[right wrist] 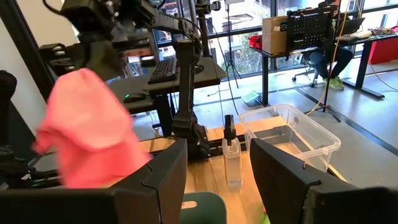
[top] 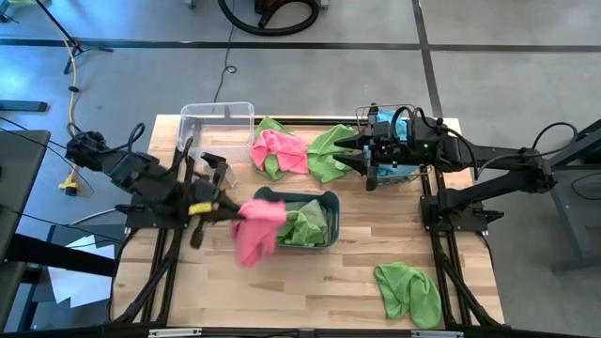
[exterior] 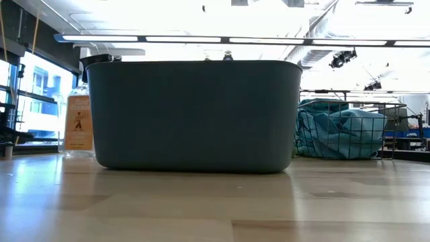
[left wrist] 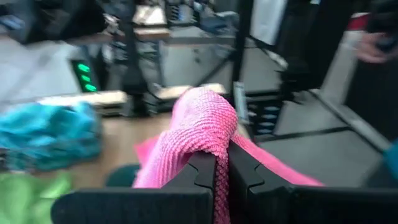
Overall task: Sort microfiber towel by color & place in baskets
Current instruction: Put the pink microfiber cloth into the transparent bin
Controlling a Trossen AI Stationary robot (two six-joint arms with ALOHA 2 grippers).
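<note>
A pink microfiber towel is pinched in the left gripper, left of centre beside the grey-blue tub. The right gripper, jaws parted and empty, is held at upper right. A wooden tabletop and grey floor are seen.

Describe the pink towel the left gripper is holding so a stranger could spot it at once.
Start at the grey-blue tub in the middle of the table. At its left end the left gripper is shut on a pink towel that hangs from it. The other pink towel lies among green ones, untouched.
</note>
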